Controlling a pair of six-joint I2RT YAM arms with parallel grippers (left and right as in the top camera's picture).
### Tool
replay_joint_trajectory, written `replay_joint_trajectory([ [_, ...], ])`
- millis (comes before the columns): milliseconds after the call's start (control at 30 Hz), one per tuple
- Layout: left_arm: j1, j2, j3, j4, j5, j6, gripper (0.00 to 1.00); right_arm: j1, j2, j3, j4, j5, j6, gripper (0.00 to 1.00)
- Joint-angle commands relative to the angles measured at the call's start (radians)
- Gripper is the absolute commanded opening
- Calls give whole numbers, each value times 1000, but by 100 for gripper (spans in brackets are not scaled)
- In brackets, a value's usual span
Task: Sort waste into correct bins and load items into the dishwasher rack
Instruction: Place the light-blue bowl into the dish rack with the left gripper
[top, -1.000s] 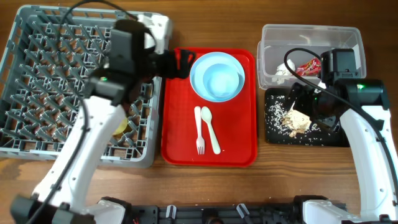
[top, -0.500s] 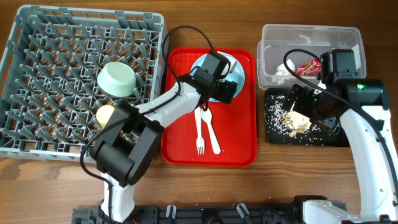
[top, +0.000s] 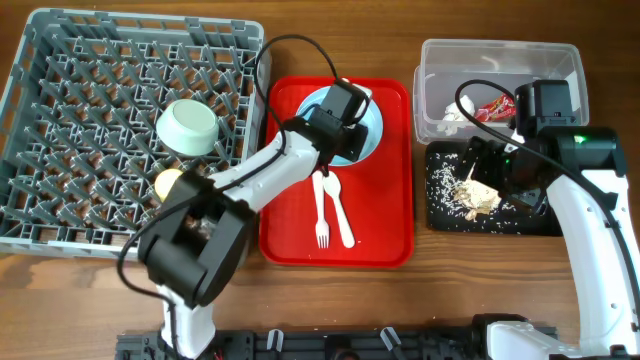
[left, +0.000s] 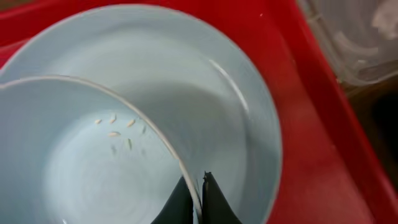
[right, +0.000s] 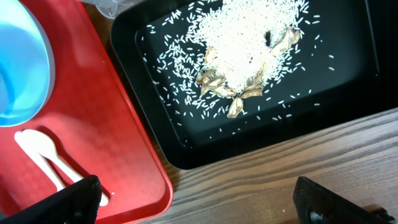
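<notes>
- A round pale-blue bowl (left: 81, 168) was seen sitting inside a round pale-blue plate (left: 211, 74). Both were on a flat red plastic serving tray (left: 305, 162) on the wooden table (top: 450, 290).
- The left gripper (left: 196, 199) was closed to a thin slit, with the bowl's rim pinched between its fingertips. A few rice grains were noted on the bowl's floor.
- The right gripper (right: 196, 193) was spread wide and held nothing. It hung over a shallow black rectangular tray (right: 336, 93) strewn with whitish rice scraps (right: 249, 43).
- The bowl was judged stiff, light and glossy, and therefore slippery in so narrow a pinch. Held at a single rim point, it was thought likely to tilt or swing once lifted.
- A deep hold over the rim, one finger inside the wall and one outside, was considered the soundest.
- The plate underneath was judged equally smooth and flat, best taken by its raised edge.
- The large square grey plastic dishwasher rack (top: 30, 60) was seen just beside the red tray, on its left.
</notes>
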Motion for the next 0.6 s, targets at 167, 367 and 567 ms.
replay_joint_trajectory([
  [167,298,-397,-3,-35,529,-22,4,-3,-17,24,-2,-4,-15,100],
  [367,755,-304,-3,58,1115,-115,4,-3,-17,24,-2,-4,-15,100],
  [567,867,-48,-3,266,1472,-299,4,-3,-17,24,-6,-5,-15,100],
])
